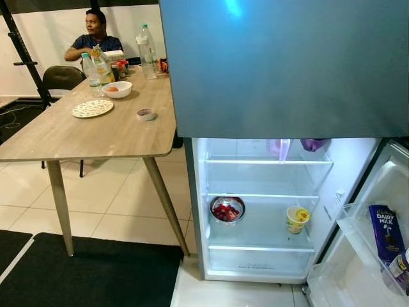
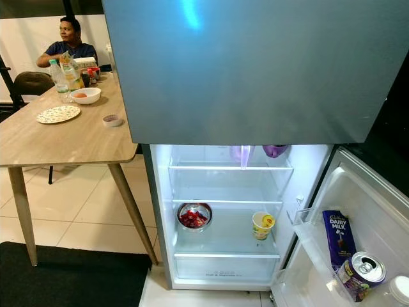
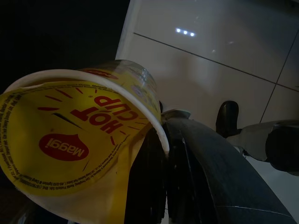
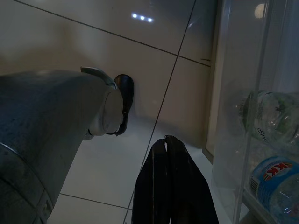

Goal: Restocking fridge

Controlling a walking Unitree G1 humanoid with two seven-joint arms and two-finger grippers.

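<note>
The fridge's (image 1: pixel 255 176) lower compartment stands open and lit. On its lowest shelf sit a steel bowl of red food (image 1: pixel 227 209) and a yellow cup (image 1: pixel 297 219). In the left wrist view, my left gripper (image 3: pixel 161 135) hangs over the tiled floor, shut on a yellow Maggi Hot Cup noodle cup (image 3: pixel 79 140), with one black finger (image 3: pixel 205 177) alongside its rim. My right gripper (image 4: pixel 166 142) hangs low beside the fridge door, fingers shut together on nothing.
The open door's shelf (image 1: pixel 358 240) holds a Dairy Milk carton (image 1: pixel 385 233), a can (image 2: pixel 361 274) and water bottles (image 4: pixel 271 116). A wooden table (image 1: pixel 83 134) at the left carries bottles, a bowl and a plate; a person (image 1: pixel 94 35) sits behind it. A black mat (image 1: pixel 89 272) lies on the floor.
</note>
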